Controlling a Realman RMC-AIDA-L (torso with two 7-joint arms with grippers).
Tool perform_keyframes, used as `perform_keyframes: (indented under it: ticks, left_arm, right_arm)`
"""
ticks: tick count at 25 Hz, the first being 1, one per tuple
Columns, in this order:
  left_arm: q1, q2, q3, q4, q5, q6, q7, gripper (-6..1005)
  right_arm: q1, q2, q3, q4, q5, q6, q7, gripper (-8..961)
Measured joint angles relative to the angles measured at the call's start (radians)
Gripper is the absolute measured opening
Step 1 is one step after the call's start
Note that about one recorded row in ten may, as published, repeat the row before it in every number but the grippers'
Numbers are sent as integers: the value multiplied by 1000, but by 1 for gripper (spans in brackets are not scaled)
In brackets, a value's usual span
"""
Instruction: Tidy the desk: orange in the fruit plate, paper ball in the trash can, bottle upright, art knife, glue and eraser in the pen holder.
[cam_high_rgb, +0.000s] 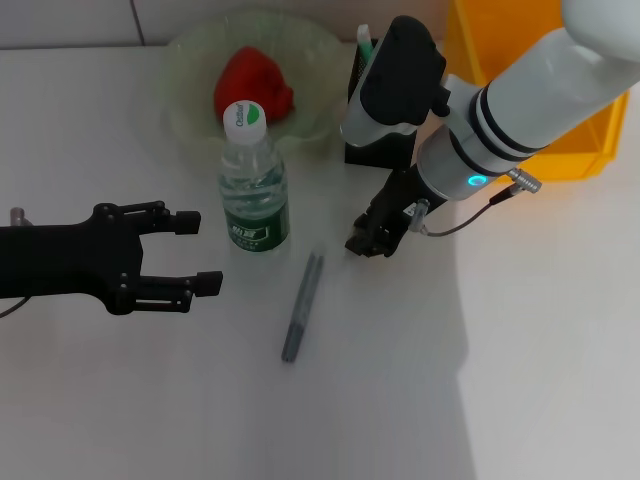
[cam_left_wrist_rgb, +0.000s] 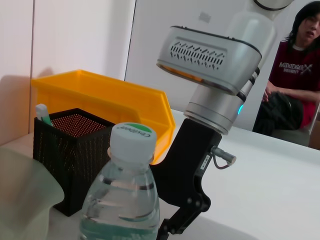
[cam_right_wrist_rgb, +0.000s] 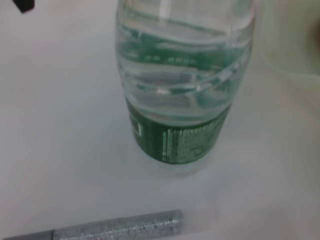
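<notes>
Hanging low over the counter (cam_high_rgb: 520, 380), the right pincer (cam_high_rgb: 375, 238) points down just beside the far end of the glue (cam_high_rgb: 301, 307) — I cannot tell if it is open or closed. It holds nothing that I can see.

The glue lies flat on the counter, a slim grey stick, between the pincer and the bottle (cam_high_rgb: 252, 185). I think it is light and hard, and it may roll away if it gets a push from the side. A good place to take hold looks like the middle of the stick, with one finger on each long side.

The bottle stands upright already, very near the top end of the glue. It has water in it, so it is a bit heavy, but a bump up high could still tip it.

The left pincer (cam_high_rgb: 203, 252) is open and holds nothing — it waits on the other side of the bottle.

Behind the right arm stands the pen holder (cam_left_wrist_rgb: 70, 150), with the green art knife (cam_left_wrist_rgb: 43, 114) sticking out of it. The trash can (cam_left_wrist_rgb: 115, 102) sits to the right of that. The orange (cam_high_rgb: 252, 88) rests in the fruit plate (cam_high_rgb: 310, 50).
</notes>
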Motion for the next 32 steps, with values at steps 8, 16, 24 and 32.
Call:
perform_keyframes:
  ticks: [8, 16, 24, 32]
  left_arm:
    - [5, 1, -2, 0, 0, 2, 0, 845]
    - [5, 0, -1, 0, 0, 8, -3, 844]
    - [-6, -1, 6, 0, 0, 8, -8, 846]
    - [-5, -1, 1, 0, 0, 8, -6, 844]
  right_arm:
    - [-202, -17, 151, -514, -36, -194, 98, 241]
    - [-235, -17, 402, -655, -46, -127, 110, 287]
    - [-147, -21, 411, -410, -48, 0, 44, 334]
    - [-154, -21, 415, -401, -43, 5, 41, 380]
